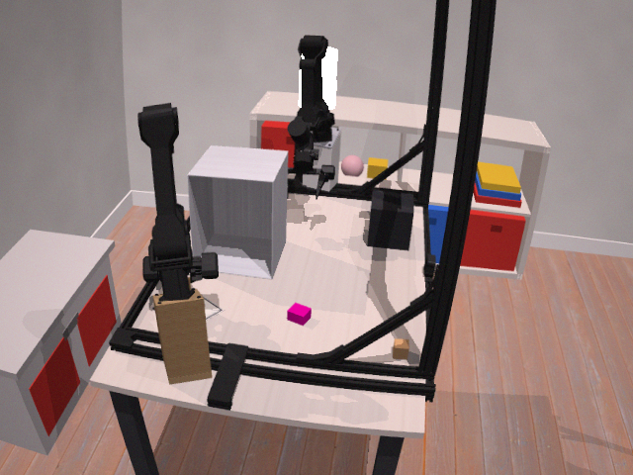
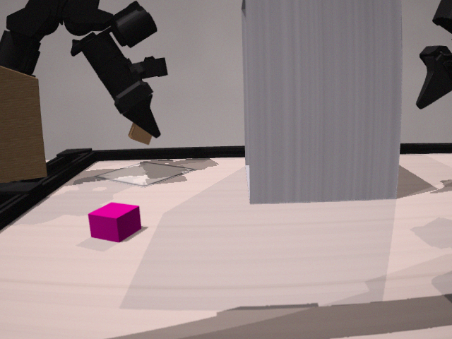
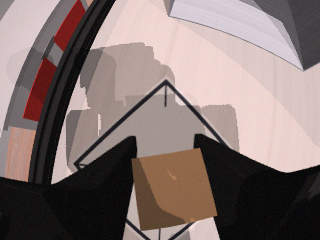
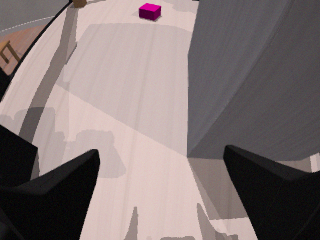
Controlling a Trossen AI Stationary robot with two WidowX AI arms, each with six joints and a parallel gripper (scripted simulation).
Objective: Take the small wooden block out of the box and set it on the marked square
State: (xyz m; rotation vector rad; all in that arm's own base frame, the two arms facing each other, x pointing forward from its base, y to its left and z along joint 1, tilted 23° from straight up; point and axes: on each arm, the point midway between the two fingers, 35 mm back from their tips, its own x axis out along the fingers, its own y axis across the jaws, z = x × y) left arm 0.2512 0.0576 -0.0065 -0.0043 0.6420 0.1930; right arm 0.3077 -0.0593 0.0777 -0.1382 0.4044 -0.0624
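Note:
The small wooden block (image 2: 138, 135) (image 3: 172, 187) is outside the box, held in the air by my left gripper (image 2: 148, 127) (image 3: 165, 142), which is shut on it. The block hangs a short way above the marked square (image 2: 120, 181) (image 3: 120, 121) (image 1: 213, 304), over its near part in the left wrist view. The grey box (image 1: 234, 204) (image 2: 320, 102) (image 3: 240, 20) (image 4: 260, 75) stands empty, its open side facing the left arm. My right gripper (image 1: 320, 185) (image 4: 163, 155) is open and empty behind the box, above the table.
A magenta block (image 1: 299, 313) (image 2: 114, 221) (image 4: 150, 11) lies mid-table. A tall wooden post (image 1: 182, 337) (image 2: 18, 127) stands by the left arm at the black frame. A second small wooden cube (image 1: 401, 347) sits near the right frame corner. A black box (image 1: 391, 219) stands at the back right.

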